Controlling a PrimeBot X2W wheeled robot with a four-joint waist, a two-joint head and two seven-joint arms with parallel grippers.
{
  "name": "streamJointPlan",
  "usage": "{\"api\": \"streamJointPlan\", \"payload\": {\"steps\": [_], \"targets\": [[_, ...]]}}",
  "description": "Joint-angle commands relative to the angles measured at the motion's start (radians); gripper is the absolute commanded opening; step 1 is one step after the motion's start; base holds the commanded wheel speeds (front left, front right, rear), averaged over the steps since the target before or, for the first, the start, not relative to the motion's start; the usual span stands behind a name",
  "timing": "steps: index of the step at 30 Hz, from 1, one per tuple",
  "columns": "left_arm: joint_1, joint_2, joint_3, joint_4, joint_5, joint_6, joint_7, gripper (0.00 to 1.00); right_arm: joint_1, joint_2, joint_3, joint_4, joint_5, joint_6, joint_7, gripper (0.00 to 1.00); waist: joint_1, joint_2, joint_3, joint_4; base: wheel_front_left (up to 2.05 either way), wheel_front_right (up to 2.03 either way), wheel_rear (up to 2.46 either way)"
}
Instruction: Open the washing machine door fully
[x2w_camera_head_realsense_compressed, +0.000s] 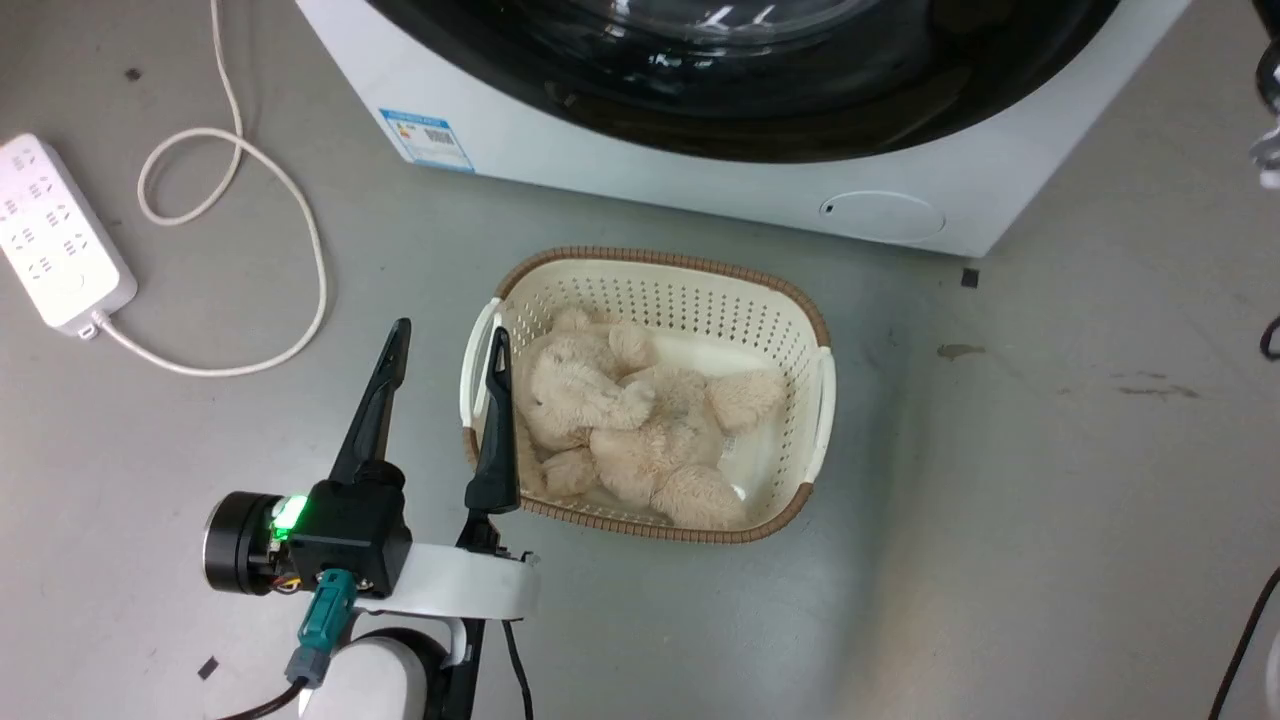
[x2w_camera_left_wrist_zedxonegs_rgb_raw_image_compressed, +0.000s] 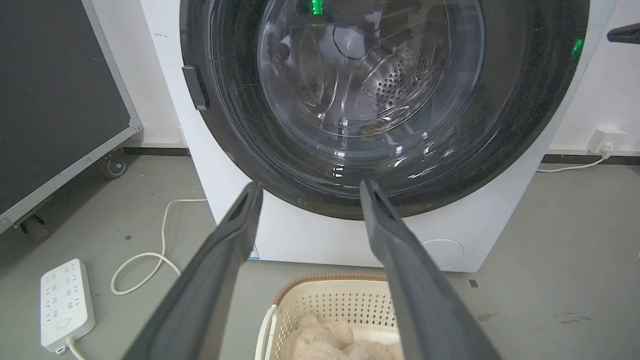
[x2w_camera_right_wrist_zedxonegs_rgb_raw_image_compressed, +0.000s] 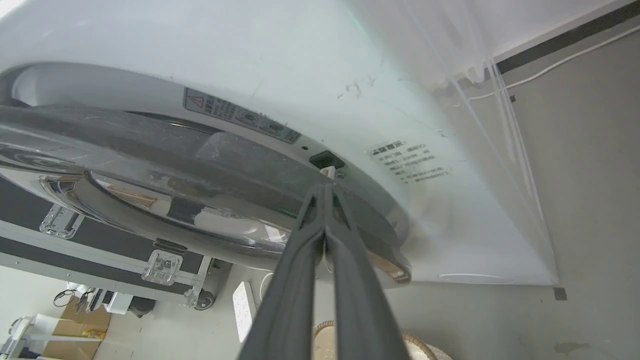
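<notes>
The washing machine door (x2w_camera_head_realsense_compressed: 800, 110) is a glossy black disc with a clear glass bowl, set in the white machine (x2w_camera_head_realsense_compressed: 620, 170). In the right wrist view the door (x2w_camera_right_wrist_zedxonegs_rgb_raw_image_compressed: 150, 150) shows edge-on, standing slightly off the white front. My right gripper (x2w_camera_right_wrist_zedxonegs_rgb_raw_image_compressed: 325, 187) is shut, its tips pushed into that gap beside the black latch slot (x2w_camera_right_wrist_zedxonegs_rgb_raw_image_compressed: 326, 160), with nothing held. My left gripper (x2w_camera_head_realsense_compressed: 450, 330) hangs open over the floor at the basket's left rim, well short of the door (x2w_camera_left_wrist_zedxonegs_rgb_raw_image_compressed: 525, 125). In the left wrist view the left gripper (x2w_camera_left_wrist_zedxonegs_rgb_raw_image_compressed: 311, 186) points at the door's lower edge.
A cream basket (x2w_camera_head_realsense_compressed: 690, 262) holding a plush bear (x2w_camera_head_realsense_compressed: 640, 420) sits on the floor right before the machine. A white power strip (x2w_camera_head_realsense_compressed: 55, 235) and its looped cable (x2w_camera_head_realsense_compressed: 300, 230) lie to the left. A black wheeled case (x2w_camera_left_wrist_zedxonegs_rgb_raw_image_compressed: 50, 100) stands left of the machine. A small round flap (x2w_camera_head_realsense_compressed: 880, 215) is low on the front.
</notes>
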Motion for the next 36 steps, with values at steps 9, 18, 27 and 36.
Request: {"api": "streamJointPlan", "payload": {"steps": [9, 18, 27, 36], "targets": [[-0.041, 0.0, -0.025, -0.021, -0.005, 0.016, -0.026, 1.0, -0.247, -0.034, -0.043, 0.211, 0.082, 0.0, 0.129, 0.0, -0.0001, 0.0, 0.054, 0.022, 0.0, 0.0, 0.0], [-0.07, 0.0, -0.052, -0.034, -0.013, 0.031, -0.045, 1.0, -0.398, -0.058, -0.068, 0.352, 0.142, -0.001, 0.231, 0.0, -0.0001, 0.0, 0.097, 0.047, 0.0, 0.0, 0.0], [-0.083, 0.0, -0.069, -0.035, -0.023, 0.047, -0.064, 1.0, -0.438, -0.065, -0.075, 0.442, 0.201, -0.001, 0.343, 0.0, -0.0001, 0.0, 0.101, 0.059, 0.0, 0.0, 0.0], [-0.071, 0.0, -0.079, -0.017, -0.046, 0.046, -0.083, 1.0, -0.368, -0.046, -0.087, 0.481, 0.273, -0.001, 0.442, 0.0, -0.0001, 0.0, 0.039, 0.053, 0.0, 0.0, 0.0]]}}
